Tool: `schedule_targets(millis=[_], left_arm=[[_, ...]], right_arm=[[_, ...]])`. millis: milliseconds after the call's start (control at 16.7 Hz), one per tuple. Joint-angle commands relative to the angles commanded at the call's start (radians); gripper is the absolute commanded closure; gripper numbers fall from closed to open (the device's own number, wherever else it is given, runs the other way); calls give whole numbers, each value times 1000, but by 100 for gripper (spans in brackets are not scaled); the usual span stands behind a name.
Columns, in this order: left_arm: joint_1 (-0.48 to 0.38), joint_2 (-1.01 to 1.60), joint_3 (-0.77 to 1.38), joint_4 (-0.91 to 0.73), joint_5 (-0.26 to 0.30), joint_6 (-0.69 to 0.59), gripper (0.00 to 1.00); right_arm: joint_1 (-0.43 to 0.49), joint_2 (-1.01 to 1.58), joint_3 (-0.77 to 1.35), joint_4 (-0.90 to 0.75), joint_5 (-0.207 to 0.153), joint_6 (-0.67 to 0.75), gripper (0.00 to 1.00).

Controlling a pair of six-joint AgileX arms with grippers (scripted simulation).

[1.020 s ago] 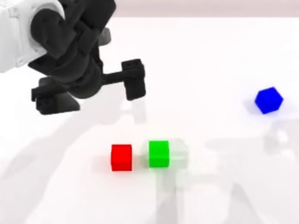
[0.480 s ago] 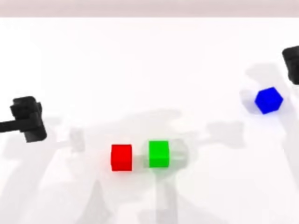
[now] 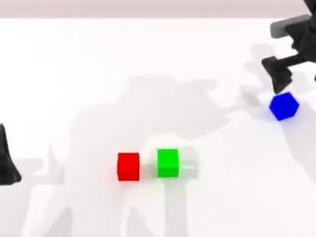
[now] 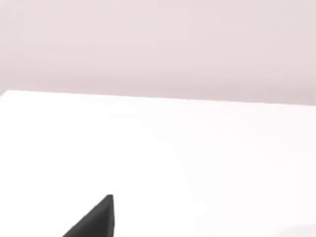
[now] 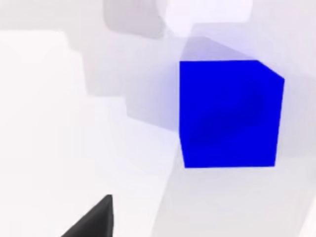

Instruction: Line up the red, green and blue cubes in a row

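Note:
Near the table's middle the red cube point(image 3: 128, 166) and the green cube point(image 3: 168, 162) sit side by side with a small gap between them. The blue cube point(image 3: 284, 106) lies alone at the far right, turned at an angle. My right gripper point(image 3: 297, 71) hangs open just behind the blue cube and does not touch it. In the right wrist view the blue cube point(image 5: 229, 116) fills the space ahead, and one black fingertip point(image 5: 96, 219) shows. At the table's left edge is my left gripper point(image 3: 7, 165), open with nothing in it. One fingertip point(image 4: 96, 219) shows over bare table.
The white table point(image 3: 158, 74) ends at a far edge along the top of the top view. Soft arm shadows fall across it.
My left arm has pulled back from above the red and green cubes to the left edge. My right gripper has come in from the right to just behind the blue cube. No cube moved.

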State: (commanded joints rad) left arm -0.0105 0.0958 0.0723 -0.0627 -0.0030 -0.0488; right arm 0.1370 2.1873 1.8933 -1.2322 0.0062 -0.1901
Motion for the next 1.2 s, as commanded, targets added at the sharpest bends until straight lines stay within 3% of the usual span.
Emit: schedule_targets(millis=[540, 960, 1200], left_arm=[[30, -96, -72, 63, 3, 49, 0], [30, -96, -72, 63, 3, 49, 0], [30, -96, -72, 63, 3, 49, 0]], right_arm=[[0, 87, 82, -39, -2, -8, 0], [6, 142, -88, 193, -2, -6, 0], [7, 155, -119, 230, -2, -6, 0]])
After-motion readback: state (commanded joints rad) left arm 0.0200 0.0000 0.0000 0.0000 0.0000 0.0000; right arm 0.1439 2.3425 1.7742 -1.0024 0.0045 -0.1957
